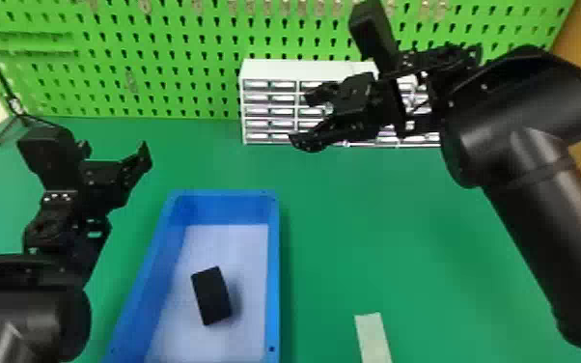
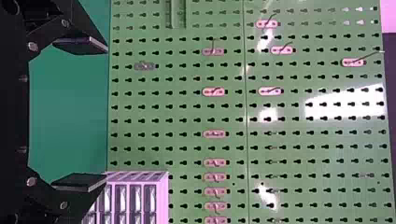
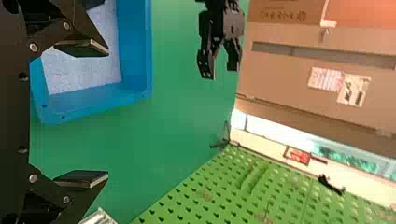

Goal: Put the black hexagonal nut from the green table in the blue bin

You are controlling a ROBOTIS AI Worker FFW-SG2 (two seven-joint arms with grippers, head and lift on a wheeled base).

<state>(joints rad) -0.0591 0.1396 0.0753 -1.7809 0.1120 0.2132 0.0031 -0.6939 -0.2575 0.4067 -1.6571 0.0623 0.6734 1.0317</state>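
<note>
Green worktop (image 1: 400, 231), nut (image 1: 211, 295) inside the blue bin (image 1: 275, 270)

A green pegboard (image 1: 169, 72) rises behind the worktop's far edge. By the far left corner is a thin black stand (image 1: 21, 116).

The left gripper (image 1: 115, 152) is raised over the left part of the worktop, near the bin's far left corner. Its two fingers are spread well apart.

Next comes the bin, with its blue walls and pale floor. The nut lies on that floor, black and blocky, set at a slant between the left and right walls and touching neither.

White drawers (image 1: 270, 70) stand along the worktop's far edge, right of the bin's far left corner and close to the pegboard. The right gripper (image 1: 300, 119) is in front of them in the head view, raised above the worktop, its fingers also parted. Right of the bin, a pale strip (image 1: 374, 338) lies on the worktop, apart from the bin's right wall.
</note>
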